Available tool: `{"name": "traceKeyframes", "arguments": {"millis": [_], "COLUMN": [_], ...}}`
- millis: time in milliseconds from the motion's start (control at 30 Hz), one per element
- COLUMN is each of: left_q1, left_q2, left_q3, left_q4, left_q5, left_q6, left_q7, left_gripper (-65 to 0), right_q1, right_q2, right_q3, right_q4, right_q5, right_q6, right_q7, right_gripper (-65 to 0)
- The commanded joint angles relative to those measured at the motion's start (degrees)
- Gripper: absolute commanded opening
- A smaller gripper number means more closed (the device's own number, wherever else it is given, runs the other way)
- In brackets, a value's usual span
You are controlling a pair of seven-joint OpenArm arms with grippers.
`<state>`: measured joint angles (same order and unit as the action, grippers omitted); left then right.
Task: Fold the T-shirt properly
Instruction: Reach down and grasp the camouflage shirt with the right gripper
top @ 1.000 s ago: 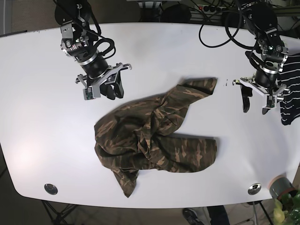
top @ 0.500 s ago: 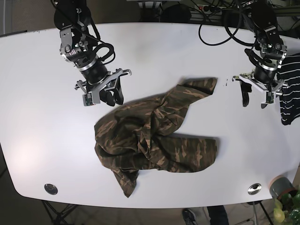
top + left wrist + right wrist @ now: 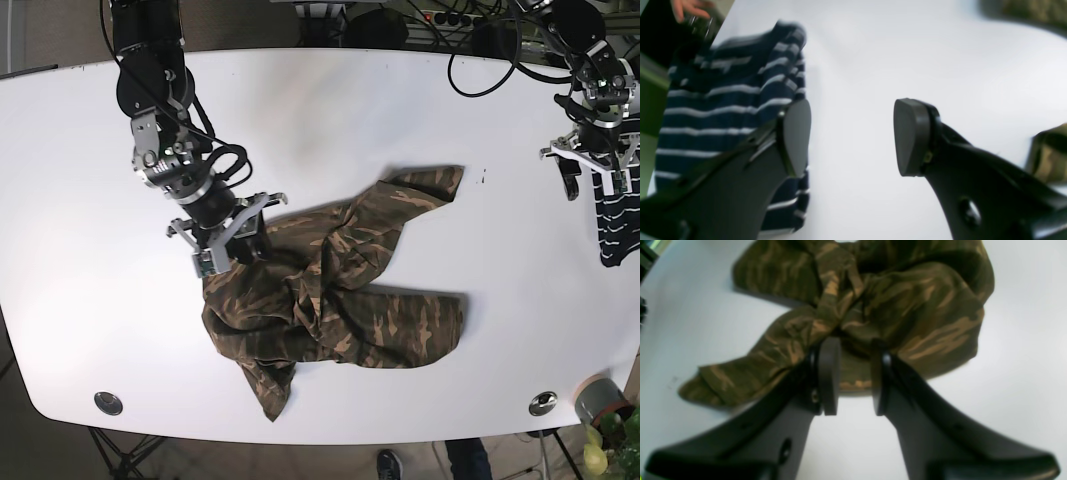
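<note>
Your white table (image 3: 330,110) fills the base view, and the camouflage T-shirt (image 3: 330,290) lies crumpled near its middle, a little toward the front edge, with one sleeve reaching toward the far right corner (nothing of it lies flat). At the table's right edge you have a navy striped shirt (image 3: 615,215) hanging partly over the side. Your right hand (image 3: 848,375) sits at the T-shirt's upper left hem, its fingers (image 3: 830,373) narrowly parted and gripping nothing, the cloth just beyond them. Your left hand (image 3: 851,136) hangs partly open over bare table, just beside the striped shirt, well apart from the T-shirt.
</note>
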<state>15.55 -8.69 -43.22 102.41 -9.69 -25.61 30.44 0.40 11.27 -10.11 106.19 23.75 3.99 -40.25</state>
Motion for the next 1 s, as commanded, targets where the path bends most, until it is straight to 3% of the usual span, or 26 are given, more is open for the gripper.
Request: {"name": "traceKeyframes", "arguments": {"millis": [0, 167, 267, 533, 700, 967], "left_q1": [-0.4, -0.3, 0.4, 0.3, 0.1, 0.1], "left_q2": [-0.7, 1.0, 1.3, 1.3, 1.3, 1.3], "left_q3": [-2.2, -3.8, -3.8, -3.2, -2.3, -0.5], "left_q4": [0.8, 1.1, 1.1, 0.9, 0.8, 0.9], "left_q5": [-0.6, -0.6, -0.6, -0.6, -0.6, -0.6], "left_q6": [0.1, 0.0, 0.0, 0.0, 0.0, -0.1], "left_q7": [-1.7, -1.7, -1.7, -1.7, -1.7, -1.7], "left_gripper": [-29.9, -29.9, -29.9, -29.9, -29.9, -29.9], "right_q1": [3.1, 7.7, 10.7, 20.5, 26.5, 29.9], "right_q2": [-0.1, -0.6, -2.1, -7.4, -11.6, -18.1], "right_q3": [-3.7, -10.3, -14.5, -21.4, -22.1, -22.8], "right_q4": [-1.2, -5.1, -7.7, -23.0, -36.2, -50.2], "right_q5": [0.7, 0.6, 0.5, 0.4, 0.0, -9.6], "right_q6": [0.80, 0.71, 0.45, 0.27, 0.54, 0.80], "right_q7": [1.3, 1.3, 1.3, 1.6, 2.1, 8.4], "right_gripper": [-43.1, -25.8, -21.1, -20.5, -20.5, -20.5]}}
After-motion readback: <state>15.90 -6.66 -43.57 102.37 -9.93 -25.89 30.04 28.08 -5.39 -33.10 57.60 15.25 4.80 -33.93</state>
